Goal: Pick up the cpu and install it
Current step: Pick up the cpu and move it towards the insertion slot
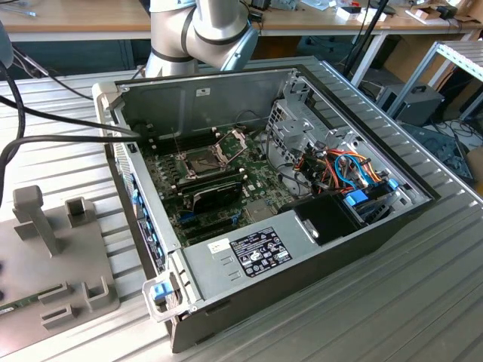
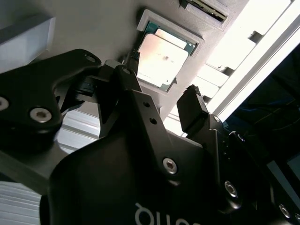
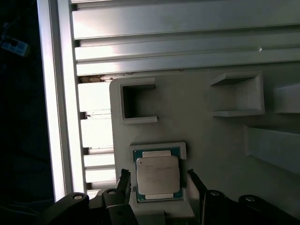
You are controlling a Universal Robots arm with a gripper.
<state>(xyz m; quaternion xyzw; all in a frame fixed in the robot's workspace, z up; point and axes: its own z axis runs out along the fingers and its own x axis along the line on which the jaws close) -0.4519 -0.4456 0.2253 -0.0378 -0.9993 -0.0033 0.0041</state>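
Two-fingered hand [image 3: 159,177], partly open, gripping nothing. Straddling the cpu [image 3: 158,174], one finger [image 3: 196,183] each side. Chip lying flat, silver top up, in a shallow recess of the grey holder [image 3: 211,136]. Resting on the ribbed metal counter [image 3: 187,28], near its edge.

Surface: table [image 1: 423,302] of ribbed, silver-grey aluminium slats.
Middle of it: open desktop computer case [image 1: 198,105], lying on its side.
Exterior view's left: grey fixture plate [image 1: 30,264] with raised blocks.
Plate recess: cpu [image 3: 157,176] lying flat, metal top up.
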